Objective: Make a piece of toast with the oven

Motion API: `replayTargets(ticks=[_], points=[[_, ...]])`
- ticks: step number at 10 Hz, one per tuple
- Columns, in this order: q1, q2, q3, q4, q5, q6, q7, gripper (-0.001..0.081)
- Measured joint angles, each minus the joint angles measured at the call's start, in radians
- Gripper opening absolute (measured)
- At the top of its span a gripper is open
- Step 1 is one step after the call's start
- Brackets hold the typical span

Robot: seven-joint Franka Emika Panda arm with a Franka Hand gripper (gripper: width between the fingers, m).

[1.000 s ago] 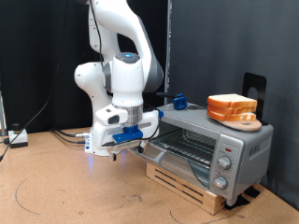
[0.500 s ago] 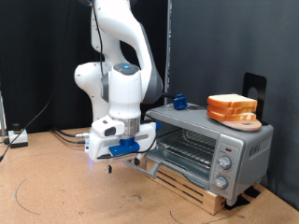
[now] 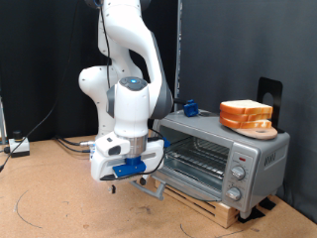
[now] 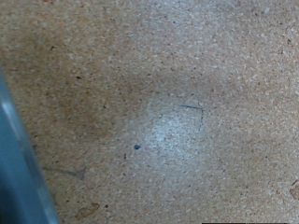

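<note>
The silver-grey oven [image 3: 238, 159] stands on a wooden pallet at the exterior view's right. Its glass door [image 3: 158, 185] hangs open and low, and the wire rack [image 3: 198, 156] shows inside. A pile of bread slices [image 3: 246, 115] lies on a board on top of the oven; no single piece of toast shows apart from it. My gripper [image 3: 123, 181] points down, low over the brown table, just left of the door's outer edge. Nothing shows between its fingers. The wrist view shows only the table surface [image 4: 177, 112] and a grey-blue edge [image 4: 23, 177].
A small blue object [image 3: 188, 106] sits on the oven's top at its back left. A black stand [image 3: 268, 94] rises behind the oven. Cables and a small box [image 3: 17, 147] lie at the exterior view's far left. A dark curtain closes the back.
My gripper has moved down and towards the exterior view's left. The oven door has swung further down with it.
</note>
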Motion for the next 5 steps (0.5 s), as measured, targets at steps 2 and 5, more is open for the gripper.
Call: replayTargets(ticks=[2, 5], points=[[-0.001, 0.032, 0.001, 0.01, 0.0, 0.015, 0.0, 0.0807], [-0.002, 0.079, 0.0, 0.022, 0.01, 0.045, 0.002, 0.0807]])
